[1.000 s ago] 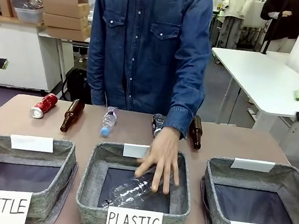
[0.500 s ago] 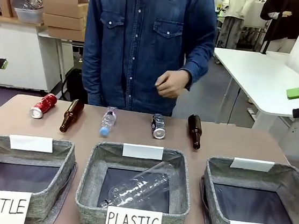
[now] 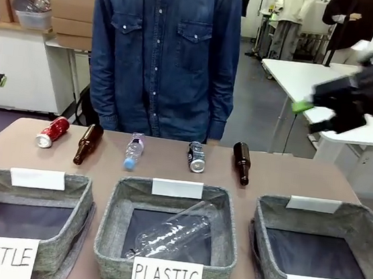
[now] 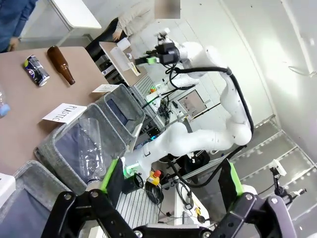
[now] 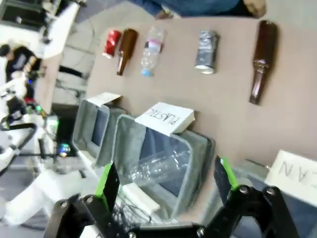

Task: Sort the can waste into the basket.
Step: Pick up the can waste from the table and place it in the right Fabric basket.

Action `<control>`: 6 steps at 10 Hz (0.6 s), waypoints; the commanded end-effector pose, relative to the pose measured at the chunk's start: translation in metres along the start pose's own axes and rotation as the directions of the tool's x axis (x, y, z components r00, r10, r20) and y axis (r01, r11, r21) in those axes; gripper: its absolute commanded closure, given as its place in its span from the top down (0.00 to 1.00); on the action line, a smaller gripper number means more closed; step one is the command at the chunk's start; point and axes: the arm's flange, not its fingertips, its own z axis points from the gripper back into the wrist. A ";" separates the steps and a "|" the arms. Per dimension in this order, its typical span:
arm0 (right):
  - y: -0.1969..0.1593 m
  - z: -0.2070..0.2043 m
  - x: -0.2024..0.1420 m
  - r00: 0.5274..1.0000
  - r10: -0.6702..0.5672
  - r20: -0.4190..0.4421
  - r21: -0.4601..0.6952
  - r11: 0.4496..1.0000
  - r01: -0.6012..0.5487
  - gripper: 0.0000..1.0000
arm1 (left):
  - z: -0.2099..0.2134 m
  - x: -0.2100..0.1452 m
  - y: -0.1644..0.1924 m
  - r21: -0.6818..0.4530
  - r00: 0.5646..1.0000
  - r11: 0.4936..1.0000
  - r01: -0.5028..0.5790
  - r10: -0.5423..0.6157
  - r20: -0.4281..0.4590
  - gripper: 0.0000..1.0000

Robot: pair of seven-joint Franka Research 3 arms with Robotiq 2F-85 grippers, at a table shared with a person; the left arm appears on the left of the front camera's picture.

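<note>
A small red metal can with a silver top (image 3: 53, 131) lies on its side at the table's far left, and a black can with white and blue markings (image 3: 196, 157) lies near the middle. The grey fabric basket carded "CAN" (image 3: 365, 224) sits front right. The left gripper (image 4: 171, 181) and right gripper (image 5: 166, 178) are both spread wide, holding nothing.

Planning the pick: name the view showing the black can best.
Front view: the black can lies sharp and central, end toward the camera. Right wrist view shows it from above, blurred; left wrist view shows it small near the edge.
</note>
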 end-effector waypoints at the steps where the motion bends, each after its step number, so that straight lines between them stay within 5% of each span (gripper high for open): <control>1: 0.018 -0.060 0.055 0.994 0.007 -0.107 -0.065 0.998 -0.014 1.00 | 0.000 0.002 -0.002 -0.017 1.000 1.000 0.024 -0.024 0.008 1.00; 4: 0.011 -0.151 0.074 0.971 -0.063 -0.231 -0.188 0.982 0.019 1.00 | 0.000 0.002 -0.002 -0.017 1.000 1.000 0.024 -0.024 0.008 1.00; 6: 0.028 -0.127 0.050 0.986 0.015 -0.164 -0.097 0.995 -0.032 1.00 | 0.000 0.002 -0.002 -0.017 1.000 1.000 0.024 -0.024 0.008 1.00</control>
